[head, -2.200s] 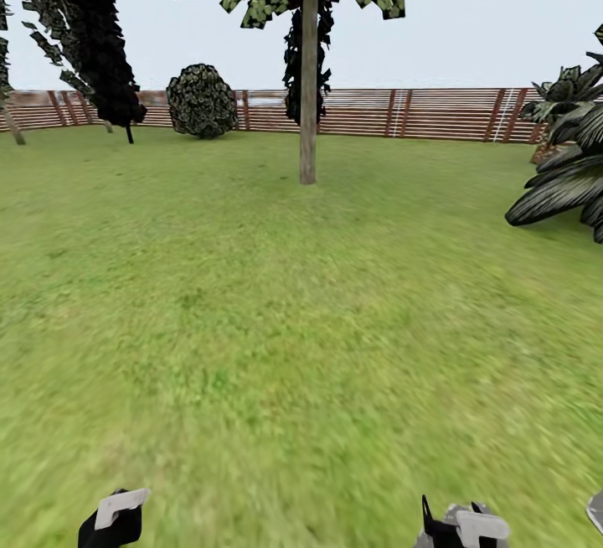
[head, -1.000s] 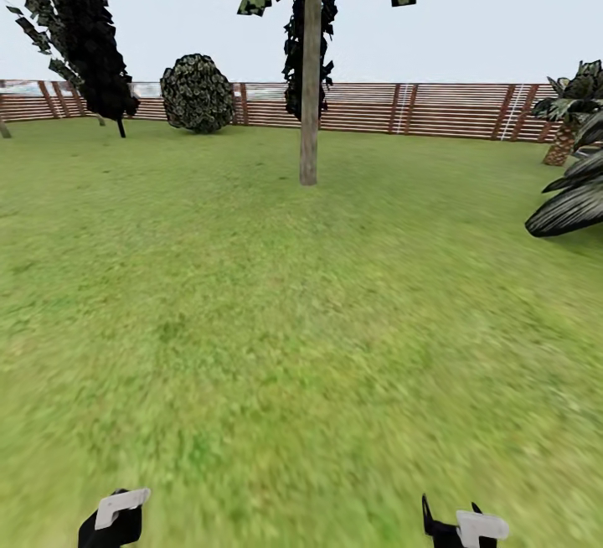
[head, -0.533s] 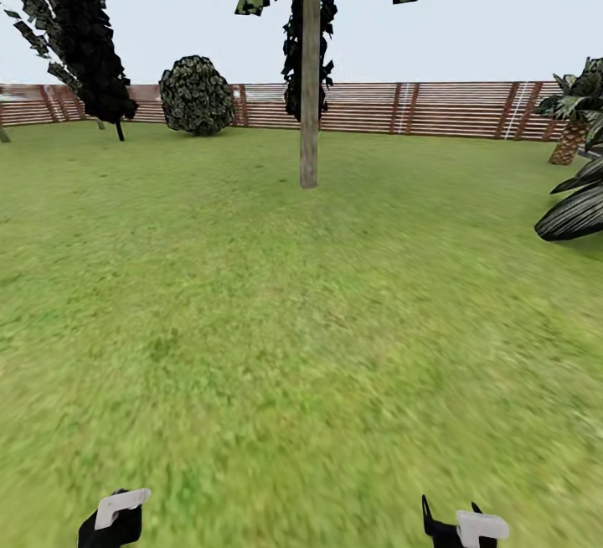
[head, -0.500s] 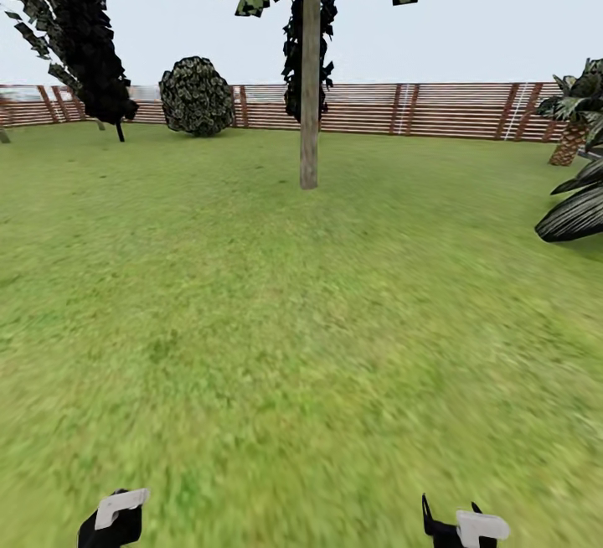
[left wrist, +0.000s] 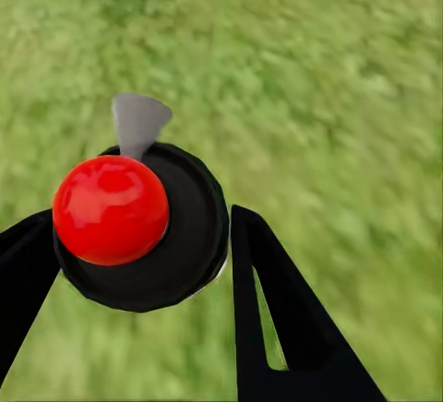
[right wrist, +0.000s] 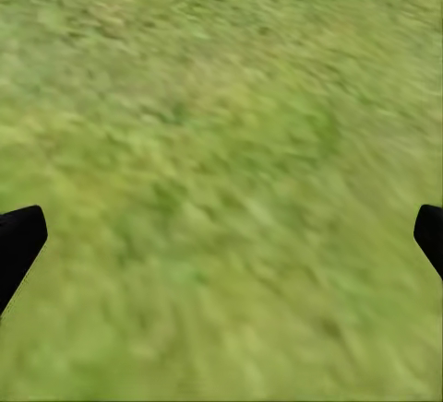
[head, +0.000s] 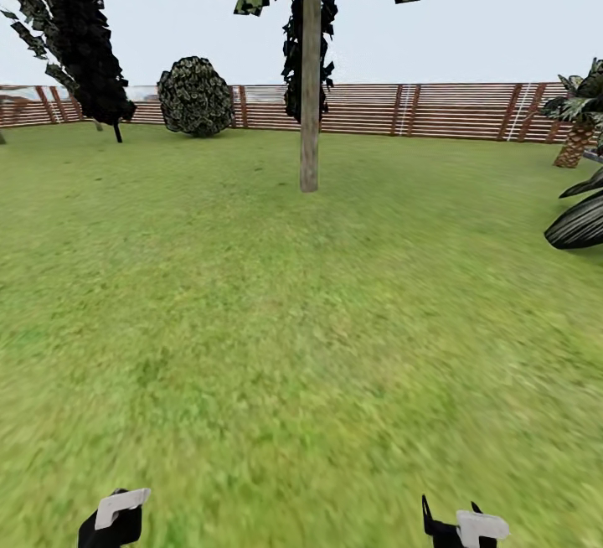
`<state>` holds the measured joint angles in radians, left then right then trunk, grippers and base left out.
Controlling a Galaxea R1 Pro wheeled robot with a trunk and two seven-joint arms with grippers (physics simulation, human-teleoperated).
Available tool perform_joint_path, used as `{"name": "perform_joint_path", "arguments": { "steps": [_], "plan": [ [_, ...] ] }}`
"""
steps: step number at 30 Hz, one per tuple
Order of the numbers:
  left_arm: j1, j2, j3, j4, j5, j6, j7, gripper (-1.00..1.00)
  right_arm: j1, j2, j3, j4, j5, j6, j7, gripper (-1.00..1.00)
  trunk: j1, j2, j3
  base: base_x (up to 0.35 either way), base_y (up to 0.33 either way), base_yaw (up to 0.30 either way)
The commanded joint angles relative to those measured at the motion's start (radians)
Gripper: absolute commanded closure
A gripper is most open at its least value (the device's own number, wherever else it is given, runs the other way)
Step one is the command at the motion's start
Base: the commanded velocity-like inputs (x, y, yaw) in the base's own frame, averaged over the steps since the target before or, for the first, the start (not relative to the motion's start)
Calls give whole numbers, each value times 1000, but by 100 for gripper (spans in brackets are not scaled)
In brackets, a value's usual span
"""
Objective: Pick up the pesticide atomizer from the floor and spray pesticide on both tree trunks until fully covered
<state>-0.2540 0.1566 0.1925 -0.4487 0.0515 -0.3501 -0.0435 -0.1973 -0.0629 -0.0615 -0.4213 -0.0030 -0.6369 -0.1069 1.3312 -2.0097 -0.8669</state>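
Left gripper [left wrist: 138, 264] clamps the small black-collared, red-capped pesticide atomizer [left wrist: 138, 222]; right gripper [right wrist: 221, 236] hangs spread and empty.
Likely light, rigid and slippery; hold stays below the collar, grey-tan tree trunk [head: 310, 70] well ahead.

Ahead of you, a round dark shrub [head: 197, 97] sits against the slatted fence [head: 452, 111]. A near-black cypress [head: 79, 33] leans at far left (another stands behind the middle), and a scaly-trunked palm [head: 578, 125] stands at far right.

green lawn [head: 276, 322], tree trunk [head: 310, 95] rooted mid-lawn; fence [head: 452, 111] behind
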Motion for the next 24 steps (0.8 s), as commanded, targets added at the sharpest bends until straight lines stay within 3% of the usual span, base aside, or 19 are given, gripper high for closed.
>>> {"name": "perform_joint_path", "arguments": {
  "steps": [1,24],
  "plan": [
    [-1,0,2,1,5,-3,-4,100,-1,0,0,0,0,-3,-2,-100,0,0,-1,339,0,0],
    [-1,0,1,1,5,-3,-4,100,-1,0,-1,1,0,-3,-3,-100,0,0,-1,339,0,0]
  ]
}}
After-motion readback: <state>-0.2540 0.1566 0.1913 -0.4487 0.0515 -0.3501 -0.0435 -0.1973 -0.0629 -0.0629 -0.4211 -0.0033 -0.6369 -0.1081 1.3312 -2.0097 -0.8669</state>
